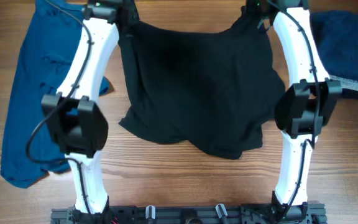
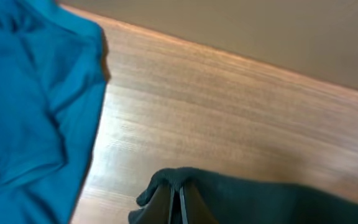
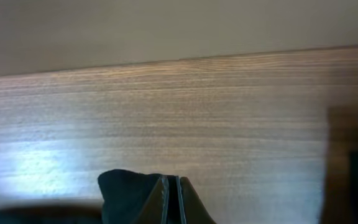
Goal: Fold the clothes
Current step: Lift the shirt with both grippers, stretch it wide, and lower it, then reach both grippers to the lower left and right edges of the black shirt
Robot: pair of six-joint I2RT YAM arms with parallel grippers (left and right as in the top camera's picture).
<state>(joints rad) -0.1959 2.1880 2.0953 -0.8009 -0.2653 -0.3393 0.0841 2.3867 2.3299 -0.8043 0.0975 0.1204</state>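
Note:
A black garment (image 1: 197,87) hangs stretched between my two grippers at the far side of the table, its lower part bunched on the wood. My left gripper (image 1: 128,20) is shut on its far left corner; the left wrist view shows the jaws (image 2: 178,198) pinching black cloth (image 2: 260,199). My right gripper (image 1: 253,15) is shut on the far right corner; the right wrist view shows the jaws (image 3: 171,196) pinching black cloth (image 3: 126,193). A blue garment (image 1: 36,93) lies crumpled at the left and also shows in the left wrist view (image 2: 30,99).
A dark blue garment (image 1: 347,50) with a grey piece (image 1: 356,86) lies at the far right. The wooden table (image 1: 185,180) runs to its far edge (image 2: 241,53) just beyond both grippers. The arm bases (image 1: 185,213) sit at the near edge.

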